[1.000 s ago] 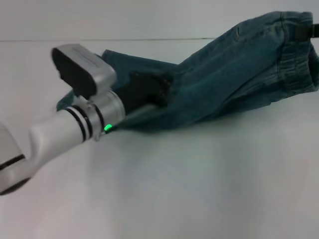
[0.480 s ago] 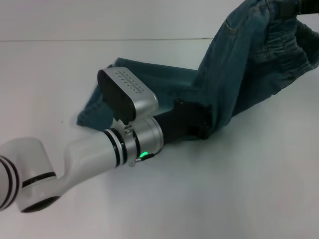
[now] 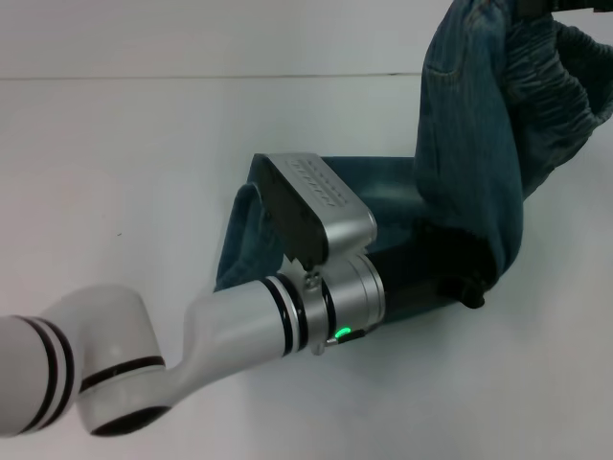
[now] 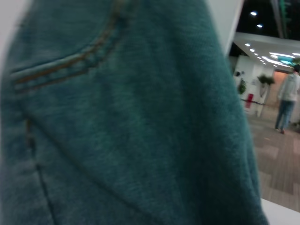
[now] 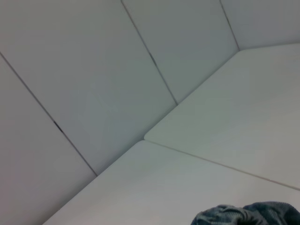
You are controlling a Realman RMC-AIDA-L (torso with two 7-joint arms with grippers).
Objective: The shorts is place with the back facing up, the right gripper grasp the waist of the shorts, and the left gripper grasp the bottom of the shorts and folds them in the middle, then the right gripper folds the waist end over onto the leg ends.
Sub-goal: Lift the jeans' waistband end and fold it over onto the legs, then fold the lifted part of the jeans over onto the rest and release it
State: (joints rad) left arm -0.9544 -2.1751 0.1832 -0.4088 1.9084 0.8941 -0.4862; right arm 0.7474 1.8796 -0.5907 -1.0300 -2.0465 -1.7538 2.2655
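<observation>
The blue-green denim shorts hang from the upper right, and their lower part lies on the white table. The ruched waist is held up in the air by my right gripper, of which only a black edge shows at the top of the head view. My left gripper is low over the table with its black body pushed into the denim fold, which covers its fingertips. The bottom of the shorts trails behind its silver cuff. Denim with a pocket seam fills the left wrist view. A small bunch of denim shows in the right wrist view.
The white tabletop stretches to the left and front of the shorts. A pale wall rises behind the table's far edge. My left arm crosses the lower left of the head view.
My left gripper has travelled right and toward me, dragging the leg part of the shorts along. The waist end has risen higher and the hanging cloth now stands steeper.
</observation>
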